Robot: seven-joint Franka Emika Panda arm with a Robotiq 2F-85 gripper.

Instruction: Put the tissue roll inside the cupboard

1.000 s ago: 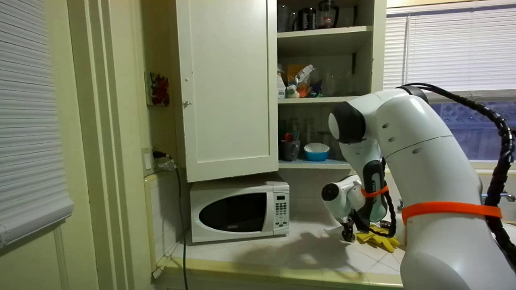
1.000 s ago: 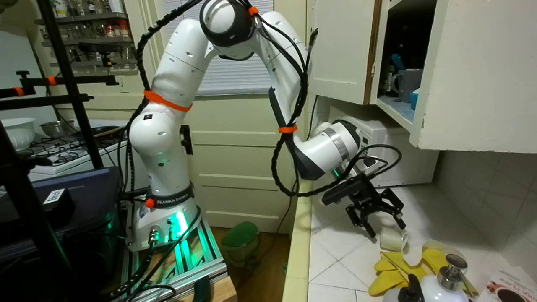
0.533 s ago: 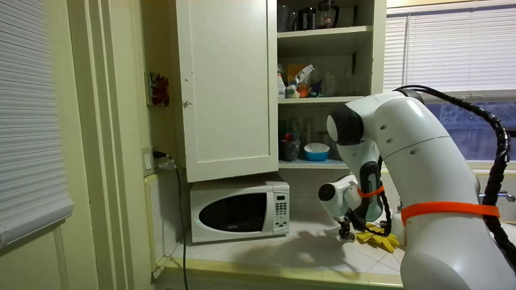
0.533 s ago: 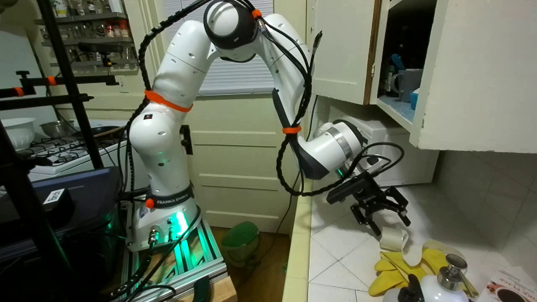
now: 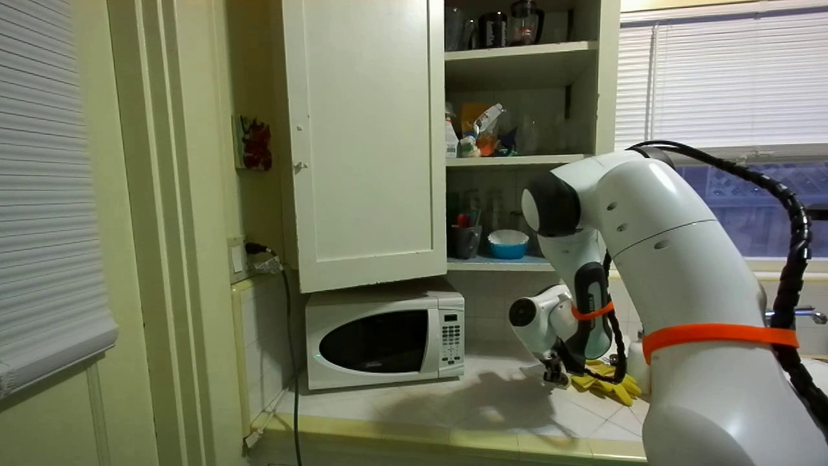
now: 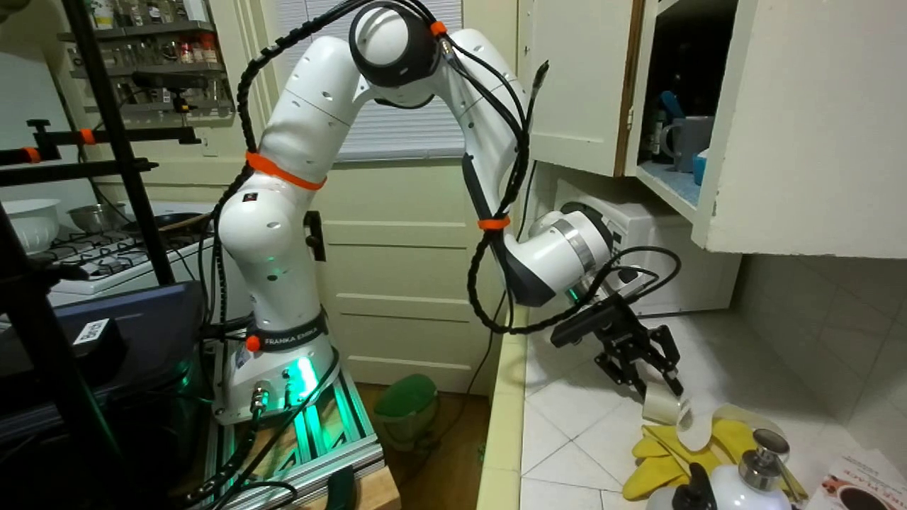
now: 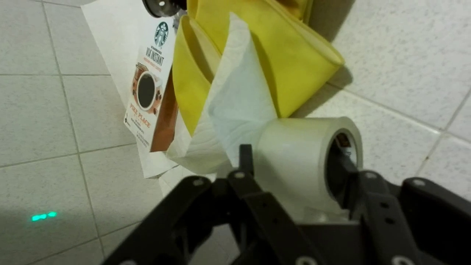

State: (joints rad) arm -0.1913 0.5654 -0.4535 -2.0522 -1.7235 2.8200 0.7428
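Your gripper [image 7: 296,165] is pinching the white roll [image 7: 294,145] end to end, one finger at its dark hollow core. The roll is down at the table [image 6: 567,425], between the yellow-tiled edge and the wall edge, its soft loose tail across the yellow gloves [image 7: 294,55]. Above, the cupboard [image 5: 607,84] shows you three shelves [image 5: 521,51]; the lowest bears one grey mug [image 5: 467,243] and one blue bowl [image 5: 508,248] with something white inside.
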